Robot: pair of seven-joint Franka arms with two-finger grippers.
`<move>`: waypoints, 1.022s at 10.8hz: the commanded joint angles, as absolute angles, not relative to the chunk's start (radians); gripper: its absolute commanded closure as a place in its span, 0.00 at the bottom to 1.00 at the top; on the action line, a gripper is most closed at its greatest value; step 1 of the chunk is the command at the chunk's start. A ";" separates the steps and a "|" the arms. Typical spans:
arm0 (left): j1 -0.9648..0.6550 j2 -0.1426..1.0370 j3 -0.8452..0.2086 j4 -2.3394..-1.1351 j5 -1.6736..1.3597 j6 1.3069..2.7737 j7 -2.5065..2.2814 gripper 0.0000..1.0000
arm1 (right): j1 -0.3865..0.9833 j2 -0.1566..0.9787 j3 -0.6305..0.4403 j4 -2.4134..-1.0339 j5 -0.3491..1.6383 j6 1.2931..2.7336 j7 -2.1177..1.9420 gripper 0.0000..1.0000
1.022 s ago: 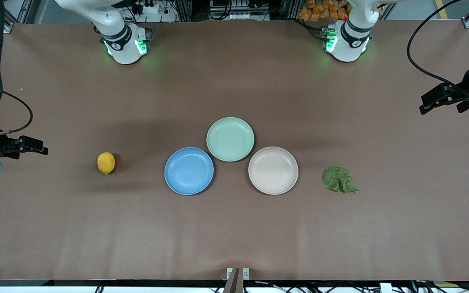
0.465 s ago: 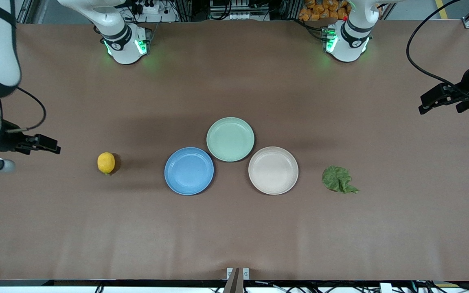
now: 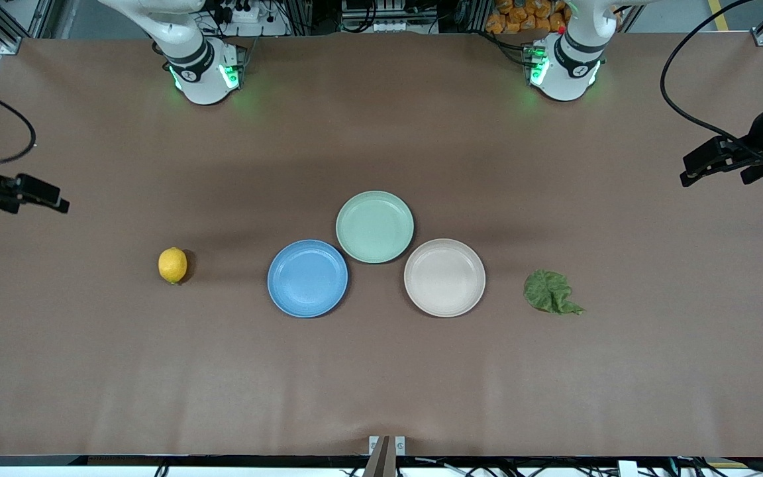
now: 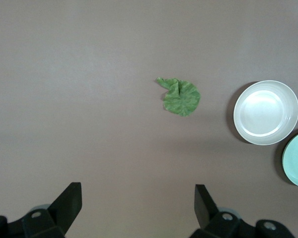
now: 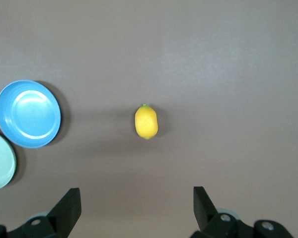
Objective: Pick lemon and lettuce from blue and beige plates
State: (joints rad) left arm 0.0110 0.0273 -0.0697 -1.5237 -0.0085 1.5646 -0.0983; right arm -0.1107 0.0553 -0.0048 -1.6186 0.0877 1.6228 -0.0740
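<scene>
The yellow lemon lies on the bare table, toward the right arm's end, beside the blue plate; it also shows in the right wrist view. The green lettuce lies on the table toward the left arm's end, beside the beige plate, and shows in the left wrist view. Both plates hold nothing. My right gripper is open and empty, high over the table's right-arm end. My left gripper is open and empty, high over the left-arm end.
A mint-green plate sits between the blue and beige plates, farther from the front camera, touching or nearly touching both. The two arm bases stand along the table's back edge.
My right gripper has swung up and away from the lemon, toward the table's end. My left gripper has barely moved. The lemon, lettuce and plates have not moved.
</scene>
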 commanded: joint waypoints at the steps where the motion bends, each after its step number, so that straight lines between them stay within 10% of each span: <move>1: 0.014 0.021 -0.071 -1.525 -0.008 1.559 -0.071 0.00 | -0.124 -0.015 0.018 -1.646 0.035 1.592 -0.022 0.00; 11: 0.012 0.021 -0.071 -1.528 -0.008 1.557 -0.071 0.00 | -0.060 -0.071 -0.074 -1.594 0.055 1.539 -0.018 0.00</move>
